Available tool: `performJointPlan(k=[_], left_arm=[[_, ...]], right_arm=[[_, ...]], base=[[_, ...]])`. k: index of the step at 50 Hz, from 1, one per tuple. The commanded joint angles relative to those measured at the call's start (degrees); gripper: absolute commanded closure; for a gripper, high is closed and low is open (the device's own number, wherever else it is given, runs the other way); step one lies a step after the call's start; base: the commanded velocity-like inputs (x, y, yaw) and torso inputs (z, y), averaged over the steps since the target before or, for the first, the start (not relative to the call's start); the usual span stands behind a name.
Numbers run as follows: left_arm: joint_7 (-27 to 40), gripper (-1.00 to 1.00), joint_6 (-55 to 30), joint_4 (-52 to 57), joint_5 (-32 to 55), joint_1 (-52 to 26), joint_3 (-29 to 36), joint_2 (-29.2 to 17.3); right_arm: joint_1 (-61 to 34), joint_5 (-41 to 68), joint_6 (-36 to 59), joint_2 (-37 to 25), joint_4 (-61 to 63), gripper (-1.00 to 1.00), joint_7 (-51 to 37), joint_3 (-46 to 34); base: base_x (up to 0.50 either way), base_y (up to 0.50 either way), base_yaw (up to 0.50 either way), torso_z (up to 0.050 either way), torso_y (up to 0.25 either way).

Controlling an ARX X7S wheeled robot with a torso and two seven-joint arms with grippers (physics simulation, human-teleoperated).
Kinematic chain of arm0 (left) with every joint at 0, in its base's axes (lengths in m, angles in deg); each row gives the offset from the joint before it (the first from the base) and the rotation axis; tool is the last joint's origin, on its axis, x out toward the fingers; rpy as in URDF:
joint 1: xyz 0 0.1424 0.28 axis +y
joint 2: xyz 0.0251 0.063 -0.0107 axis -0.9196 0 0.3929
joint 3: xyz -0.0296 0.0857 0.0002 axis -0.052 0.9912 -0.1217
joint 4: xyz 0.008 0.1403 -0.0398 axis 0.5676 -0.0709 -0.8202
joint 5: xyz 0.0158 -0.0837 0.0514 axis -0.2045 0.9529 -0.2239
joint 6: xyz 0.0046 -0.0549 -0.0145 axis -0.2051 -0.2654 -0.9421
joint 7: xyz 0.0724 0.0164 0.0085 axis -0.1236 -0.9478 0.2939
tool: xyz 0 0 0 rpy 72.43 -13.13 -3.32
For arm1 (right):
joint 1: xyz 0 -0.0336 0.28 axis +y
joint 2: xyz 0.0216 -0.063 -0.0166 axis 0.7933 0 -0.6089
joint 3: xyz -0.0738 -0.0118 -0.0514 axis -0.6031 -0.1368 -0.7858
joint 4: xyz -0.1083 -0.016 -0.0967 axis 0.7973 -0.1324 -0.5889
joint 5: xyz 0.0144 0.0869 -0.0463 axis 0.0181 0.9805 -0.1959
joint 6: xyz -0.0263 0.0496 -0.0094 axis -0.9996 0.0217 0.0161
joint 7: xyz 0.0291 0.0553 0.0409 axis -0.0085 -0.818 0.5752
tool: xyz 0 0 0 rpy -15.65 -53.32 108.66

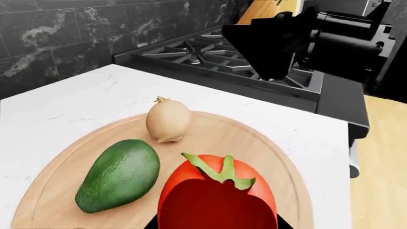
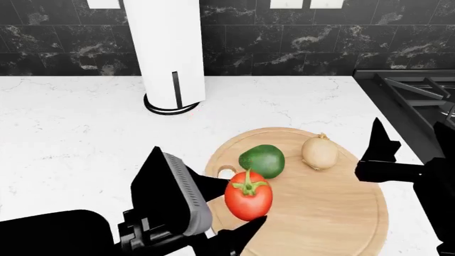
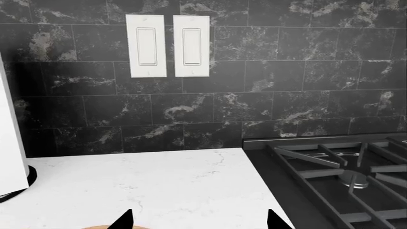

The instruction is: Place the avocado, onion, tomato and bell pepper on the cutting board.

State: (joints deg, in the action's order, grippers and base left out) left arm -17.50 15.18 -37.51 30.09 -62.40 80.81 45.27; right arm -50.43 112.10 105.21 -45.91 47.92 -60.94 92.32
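The left gripper [image 2: 245,210] is clamping the tomato [image 2: 249,199] low over the cutting board [image 2: 334,208], so letting go carelessly risks it rolling into the avocado [image 2: 262,160] and onion [image 2: 320,152] behind, while the right gripper [image 3: 198,220] is sitting spread and empty; no bell pepper showing.

White marble counter [image 2: 71,122], black marble tile backsplash [image 3: 254,95]. Paper towel roll [image 2: 165,48] upright on black base. Gas stove [image 1: 216,57] just beside counter. Two white wall switches [image 3: 168,45].
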Motion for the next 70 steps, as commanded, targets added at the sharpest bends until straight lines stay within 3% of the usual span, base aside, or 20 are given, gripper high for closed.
performJointPlan(k=[1, 16, 37, 38, 66, 70], left_arm=[[-0.81, 1.00, -0.20, -0.43, -1.10, 0.69, 2.36, 1.41], [-2.90, 1.00, -0.75, -4.43, -5.49, 0.40, 6.24, 3.92], [-7.79, 1.00, 0.09, -4.48, -10.82, 0.33, 10.24, 3.45], [-8.17, -1.00, 1.07, -3.90, -11.48, 0.89, 10.04, 3.29], [-3.25, -1.00, 1.19, -3.50, -5.05, -0.80, 5.64, 2.11], [-2.12, -1.00, 0.79, -4.05, 0.93, -1.35, 3.99, 1.52]], right_arm=[[0.73, -0.85, -0.38, 0.30, 0.13, -1.00, 0.54, 0.12], [1.03, -1.94, -1.11, 1.72, -1.62, -1.00, 1.42, -0.45], [0.24, -2.24, -1.02, 1.69, -1.94, -1.00, 1.97, -1.26], [0.18, -2.25, -1.02, 1.68, -1.95, -1.00, 2.06, -1.31], [-0.53, -2.72, -1.06, 1.88, -2.03, -1.00, 2.64, -2.26], [-0.66, -2.56, -0.98, 1.80, -1.90, -1.00, 2.36, -2.30]], base=[[0.00, 0.00, 0.00, 0.000, 0.000], [0.00, 0.00, 0.00, 0.000, 0.000], [0.00, 0.00, 0.00, 0.000, 0.000], [0.00, 0.00, 0.00, 0.000, 0.000], [0.00, 0.00, 0.00, 0.000, 0.000], [0.00, 0.00, 0.00, 0.000, 0.000]])
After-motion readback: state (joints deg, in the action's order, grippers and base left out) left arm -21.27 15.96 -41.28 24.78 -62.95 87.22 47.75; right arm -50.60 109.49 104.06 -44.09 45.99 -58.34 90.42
